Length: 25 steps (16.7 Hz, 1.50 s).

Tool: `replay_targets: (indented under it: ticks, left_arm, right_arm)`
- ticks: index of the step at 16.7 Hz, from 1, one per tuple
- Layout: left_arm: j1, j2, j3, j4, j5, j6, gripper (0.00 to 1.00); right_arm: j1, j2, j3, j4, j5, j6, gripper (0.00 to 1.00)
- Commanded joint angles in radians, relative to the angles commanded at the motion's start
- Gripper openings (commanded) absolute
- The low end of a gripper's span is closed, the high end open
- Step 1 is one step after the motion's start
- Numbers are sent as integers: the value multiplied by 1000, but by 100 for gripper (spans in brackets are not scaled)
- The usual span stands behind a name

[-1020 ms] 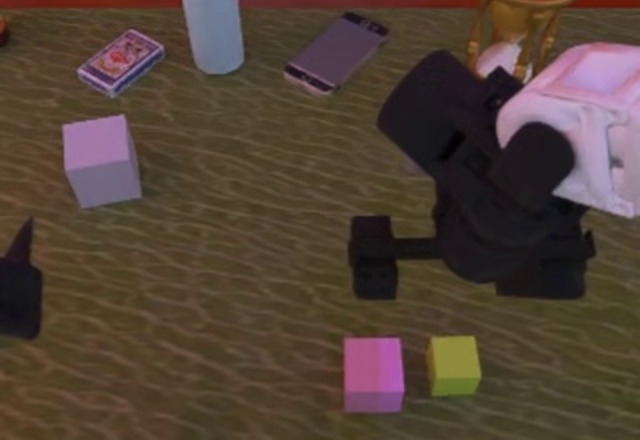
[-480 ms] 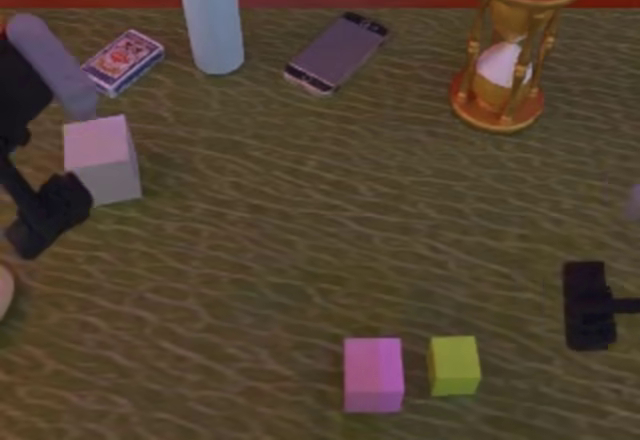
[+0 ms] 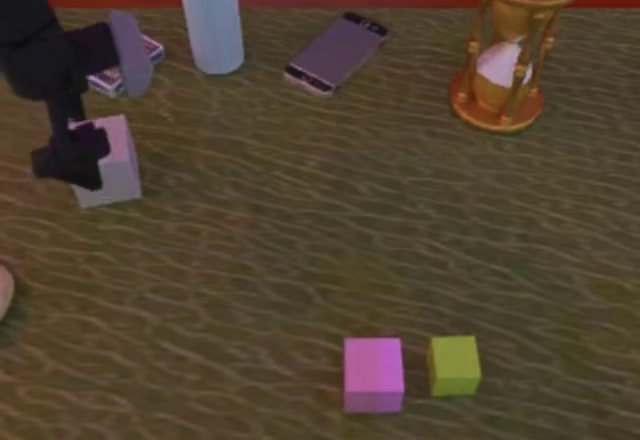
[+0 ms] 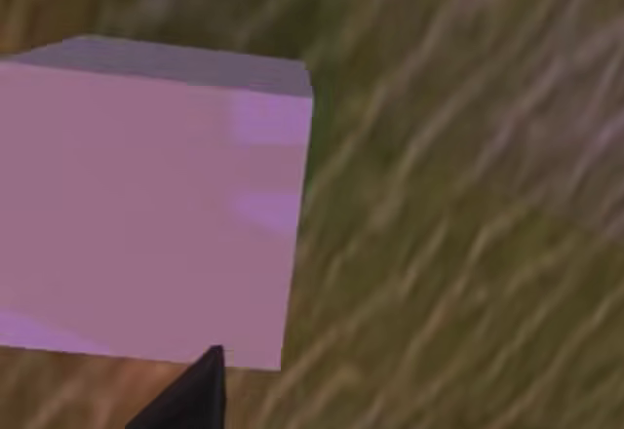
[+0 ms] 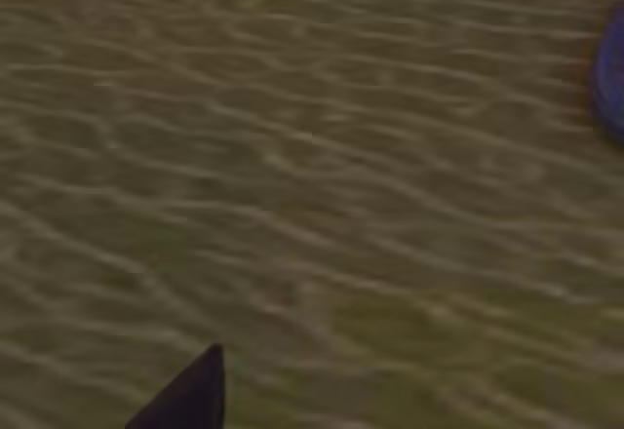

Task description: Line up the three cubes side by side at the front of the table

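Note:
The larger pale lavender cube (image 3: 118, 168) stands at the table's (image 3: 300, 240) left, toward the back. My left gripper (image 3: 72, 155) hangs over that cube's left side, open; one dark fingertip (image 4: 203, 385) shows at the edge of the cube's face (image 4: 146, 205). At the front, right of centre, the magenta-pink cube (image 3: 373, 372) and the small yellow-green cube (image 3: 454, 364) sit side by side with a narrow gap. My right arm is out of the top view; its wrist view shows one fingertip (image 5: 200, 385) over bare table, with its gripper open.
Along the back stand a pale blue cylinder (image 3: 210, 15), a phone (image 3: 336, 52) and an hourglass (image 3: 512, 45). The patterned card box (image 3: 100, 82) lies behind the lavender cube, partly covered by my left arm. A pale rounded object (image 3: 3, 292) pokes in at the left edge.
The right arm drew back from above the front cubes and left the top view. The left arm came in from the left edge to over the lavender cube.

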Motion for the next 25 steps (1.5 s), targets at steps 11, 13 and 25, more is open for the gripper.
replay_targets:
  ticks: [11, 13, 25]
  left_arm:
    - [30, 303, 373, -79, -96, 140, 100]
    - [30, 303, 373, -79, -96, 140, 100]
    - [31, 372, 136, 227, -95, 142, 100]
  right_arm:
    - [-166, -398, -166, 307, -74, -131, 100]
    - [-166, -398, -166, 307, -74, -131, 100]
    - [-166, -398, -166, 307, -74, -131, 100]
